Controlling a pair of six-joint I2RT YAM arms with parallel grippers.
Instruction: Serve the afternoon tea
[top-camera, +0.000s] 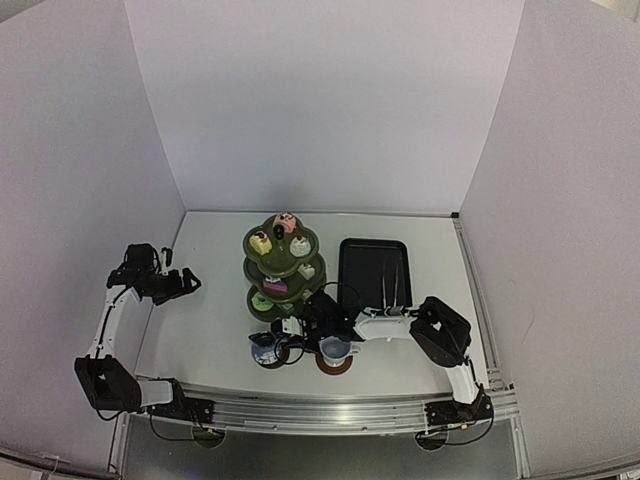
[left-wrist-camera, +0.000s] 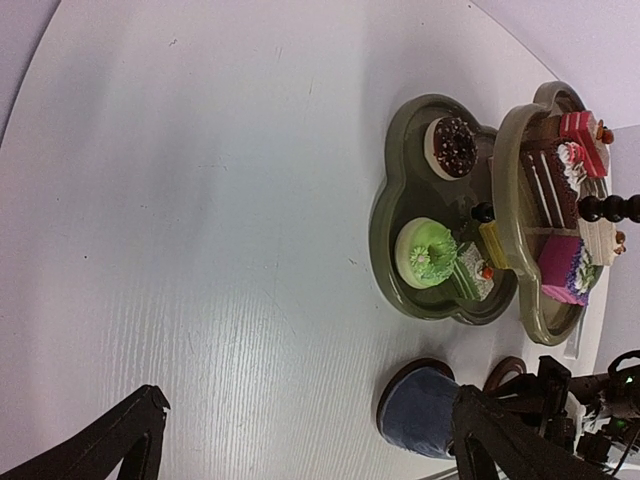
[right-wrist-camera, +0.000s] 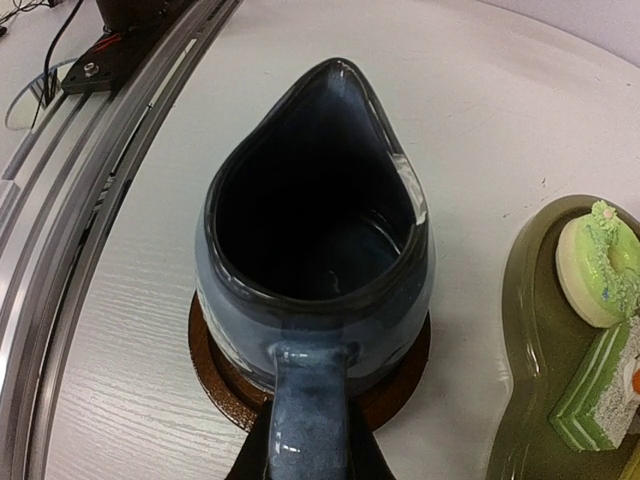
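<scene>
The small blue pot (right-wrist-camera: 315, 230) stands on a brown coaster (right-wrist-camera: 215, 370) near the table's front edge. My right gripper (right-wrist-camera: 308, 445) is shut on the pot's handle, a dark finger on each side. From above, the pot (top-camera: 265, 347) sits left of the white mug (top-camera: 335, 348), which stands on its own coaster (top-camera: 334, 366). The dark green three-tier stand (top-camera: 281, 262) holds several small cakes, among them a chocolate donut (left-wrist-camera: 452, 147) and a green one (left-wrist-camera: 428, 252). My left gripper (top-camera: 185, 283) hangs open at the far left, well apart from everything.
A black rectangular tray (top-camera: 373, 270) lies right of the stand with metal tongs (top-camera: 392, 285) on it. White walls close in the table on three sides. The metal rail (right-wrist-camera: 90, 200) runs along the front edge close to the pot.
</scene>
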